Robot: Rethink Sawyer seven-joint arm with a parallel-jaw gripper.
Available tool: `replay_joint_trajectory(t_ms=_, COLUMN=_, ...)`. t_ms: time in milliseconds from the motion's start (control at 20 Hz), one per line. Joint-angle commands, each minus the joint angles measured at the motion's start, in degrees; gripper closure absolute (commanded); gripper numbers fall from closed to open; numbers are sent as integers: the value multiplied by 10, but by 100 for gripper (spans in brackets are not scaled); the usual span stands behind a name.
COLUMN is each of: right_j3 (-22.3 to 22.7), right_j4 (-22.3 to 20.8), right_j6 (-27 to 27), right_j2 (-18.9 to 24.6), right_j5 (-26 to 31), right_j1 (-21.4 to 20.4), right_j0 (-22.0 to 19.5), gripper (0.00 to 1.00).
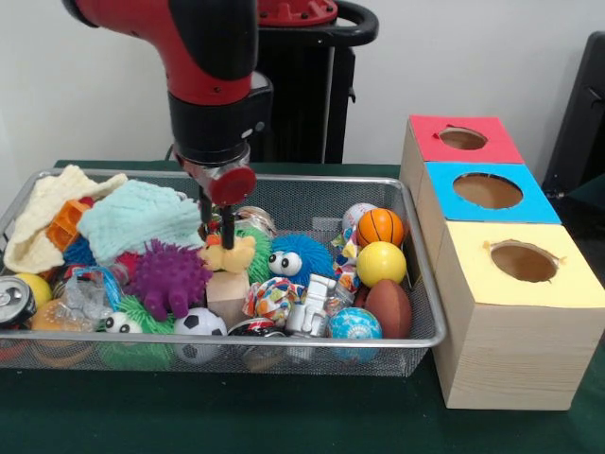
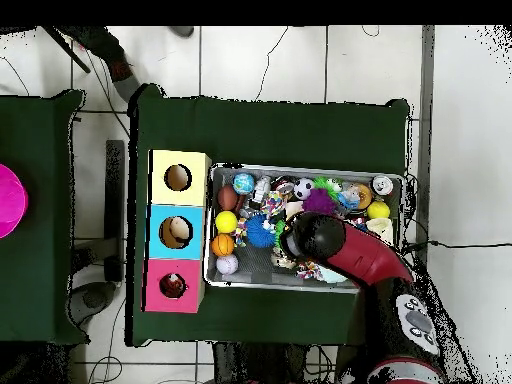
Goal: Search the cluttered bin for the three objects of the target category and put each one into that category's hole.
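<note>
While the jaws (image 1: 216, 224) are fully open, gripping nothing certain, the basketball (image 1: 380, 227) shows orange, black-seamed

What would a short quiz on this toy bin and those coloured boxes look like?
1. True or false: the gripper is down among the toys in the wire bin.
2. In the front view, which box lies nearest the camera: A red box, B blue box, C yellow box?
3. Fill in: the orange ball with black lines looks like a small ______.

Key: 1 true; 2 C; 3 basketball.
</note>
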Motion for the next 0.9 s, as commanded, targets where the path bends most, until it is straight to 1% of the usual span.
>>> replay_joint_trajectory(t_ms=50, right_j3=70, right_j4=30, right_j6=98, right_j2=37, right_j5=-18, right_j1=2, right_j0=18, gripper=0)
replay_joint_trajectory(t_ms=200, right_j3=71, right_j4=31, right_j6=107, right_j2=32, right_j5=-42, right_j1=10, right_j0=30, gripper=0)
replay_joint_trajectory(t_ms=400, right_j3=67, right_j4=20, right_j6=108, right_j2=25, right_j5=-102, right_j1=25, right_j0=32, gripper=0)
replay_joint_trajectory(t_ms=600, right_j3=43, right_j4=3, right_j6=103, right_j2=-1, right_j5=-155, right_j1=46, right_j0=43, gripper=0)
replay_joint_trajectory(t_ms=700, right_j3=28, right_j4=-4, right_j6=101, right_j2=-22, right_j5=-178, right_j1=57, right_j0=57, gripper=0)
replay_joint_trajectory(t_ms=900, right_j3=9, right_j4=-6, right_j6=84, right_j2=-44, right_j5=-206, right_j1=71, right_j0=69, gripper=0)
